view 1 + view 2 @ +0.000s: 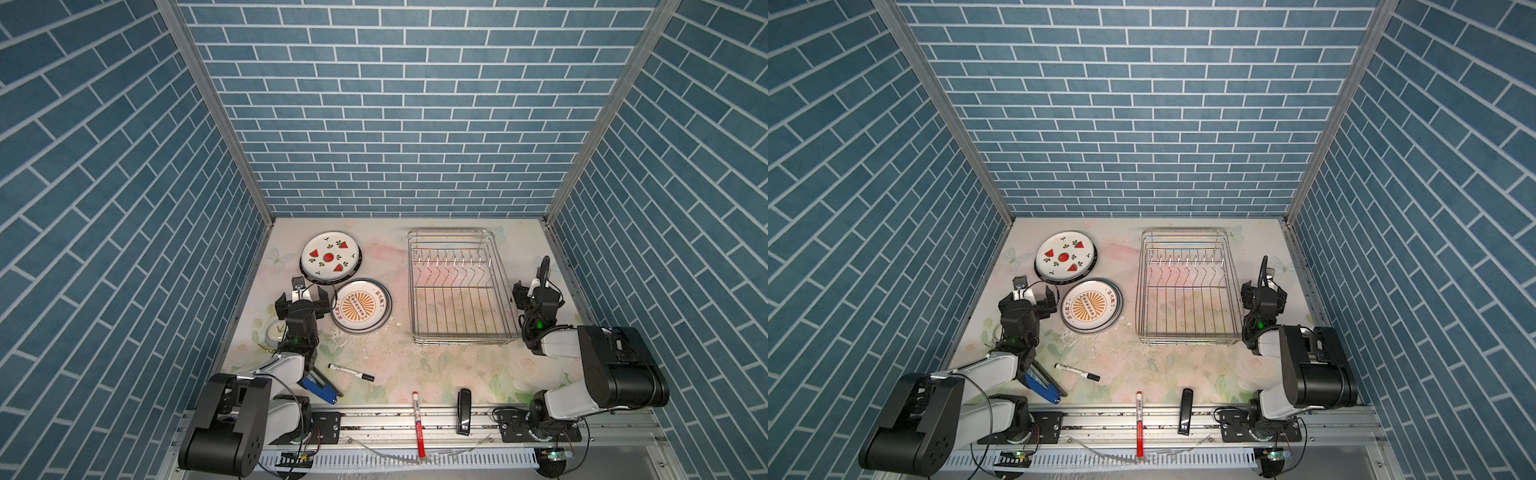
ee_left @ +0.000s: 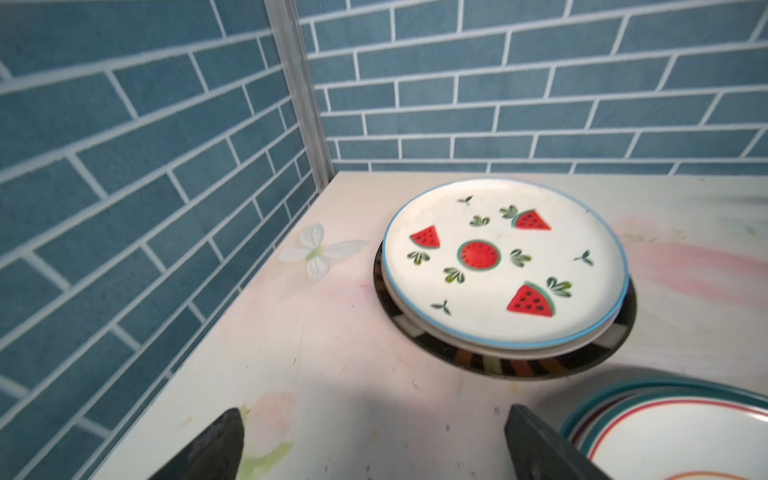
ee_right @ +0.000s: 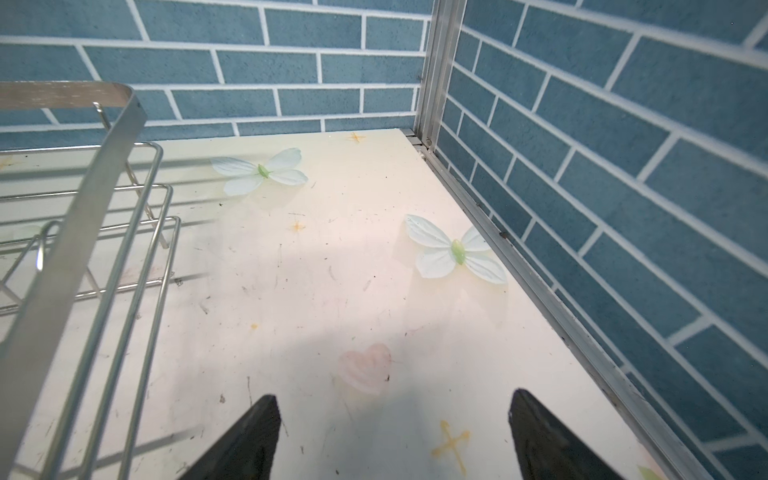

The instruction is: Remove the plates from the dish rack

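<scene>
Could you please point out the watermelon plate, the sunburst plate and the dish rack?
watermelon plate (image 1: pixel 329 257): in a top view, on the middle watermelon print.
sunburst plate (image 1: pixel 358 306): in a top view, on the sunburst's centre.
dish rack (image 1: pixel 465 340): in a top view, on its near rim.

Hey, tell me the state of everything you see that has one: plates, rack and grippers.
Silver wire dish rack: empty.
White watermelon-print plate: flat, stacked over a dark-rimmed plate.
White orange-sunburst plate: flat, stacked over teal-rimmed plates.
Left gripper: open, empty.
Right gripper: open, empty.
</scene>
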Available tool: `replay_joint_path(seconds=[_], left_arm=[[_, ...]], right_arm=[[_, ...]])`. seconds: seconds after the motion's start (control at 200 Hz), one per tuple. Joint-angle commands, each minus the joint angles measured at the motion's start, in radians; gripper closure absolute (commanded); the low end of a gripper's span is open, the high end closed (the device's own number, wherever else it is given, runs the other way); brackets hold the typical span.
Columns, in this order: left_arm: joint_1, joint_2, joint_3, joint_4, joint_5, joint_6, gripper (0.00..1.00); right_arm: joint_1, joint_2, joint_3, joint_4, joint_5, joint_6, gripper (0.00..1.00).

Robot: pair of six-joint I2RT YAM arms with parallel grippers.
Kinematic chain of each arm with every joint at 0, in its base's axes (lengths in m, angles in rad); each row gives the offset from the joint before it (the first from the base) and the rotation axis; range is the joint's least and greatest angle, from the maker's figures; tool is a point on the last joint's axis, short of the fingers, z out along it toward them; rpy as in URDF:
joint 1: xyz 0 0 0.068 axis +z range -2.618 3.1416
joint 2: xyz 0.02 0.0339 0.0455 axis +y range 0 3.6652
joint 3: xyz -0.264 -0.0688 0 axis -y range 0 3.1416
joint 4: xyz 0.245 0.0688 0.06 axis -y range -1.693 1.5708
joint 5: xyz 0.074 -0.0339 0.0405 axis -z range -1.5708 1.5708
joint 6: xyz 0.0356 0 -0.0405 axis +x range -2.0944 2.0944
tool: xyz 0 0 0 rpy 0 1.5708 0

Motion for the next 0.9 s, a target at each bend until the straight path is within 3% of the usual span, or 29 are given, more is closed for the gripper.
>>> replay_joint_path(seconds=[0.0, 0.125, 0.185, 0.245, 0.29, 0.37, 0.4, 0.46, 0.585, 0.65, 0.71, 0.745, 0.855, 0.895], left_arm=[[0.006, 0.068, 0.021, 0.096, 0.034, 0.053, 0.00], [0.009, 0.118, 0.033, 0.131, 0.022, 0.056, 0.00], [0.006, 0.077, 0.005, 0.154, 0.026, 0.060, 0.00], [0.024, -0.053, 0.014, -0.027, 0.071, -0.018, 0.00], [0.036, -0.093, 0.042, -0.119, 0.137, 0.001, 0.00], [0.037, 0.001, 0.029, 0.067, 0.098, 0.058, 0.00], [0.043, 0.034, 0.043, 0.055, 0.077, 0.041, 0.00], [0.051, 0.115, 0.073, 0.050, 0.141, 0.054, 0.00], [0.053, 0.315, 0.086, 0.224, 0.101, 0.047, 0.00], [0.061, 0.276, 0.102, 0.131, 0.127, 0.034, 0.00], [0.065, 0.311, 0.105, 0.188, 0.150, 0.052, 0.00], [0.066, 0.289, 0.126, 0.103, 0.158, 0.043, 0.00], [0.067, 0.287, 0.158, 0.039, 0.102, 0.016, 0.00], [0.066, 0.301, 0.149, 0.088, 0.099, 0.021, 0.00]], right_arm=[[-0.003, 0.006, 0.002, 0.041, -0.009, -0.006, 0.01], [-0.004, 0.006, 0.000, 0.045, -0.009, -0.005, 0.01], [-0.005, 0.009, 0.013, 0.021, -0.014, -0.002, 0.01], [-0.010, 0.010, 0.027, -0.005, -0.020, 0.001, 0.01], [-0.013, 0.013, 0.035, -0.018, -0.026, 0.003, 0.01], [-0.016, 0.013, 0.038, -0.026, -0.032, 0.004, 0.01], [-0.016, 0.012, 0.038, -0.023, -0.032, 0.004, 0.01], [-0.016, 0.012, 0.037, -0.023, -0.033, 0.004, 0.01], [-0.019, 0.014, 0.044, -0.036, -0.036, 0.006, 0.01], [-0.020, 0.014, 0.047, -0.039, -0.038, 0.007, 0.01], [-0.020, 0.017, 0.049, -0.041, -0.039, 0.007, 0.01], [-0.021, 0.026, 0.048, -0.038, -0.033, 0.010, 0.01], [-0.021, 0.043, 0.041, -0.004, -0.022, 0.009, 0.01], [-0.021, 0.045, 0.043, -0.005, -0.022, 0.010, 0.01]])
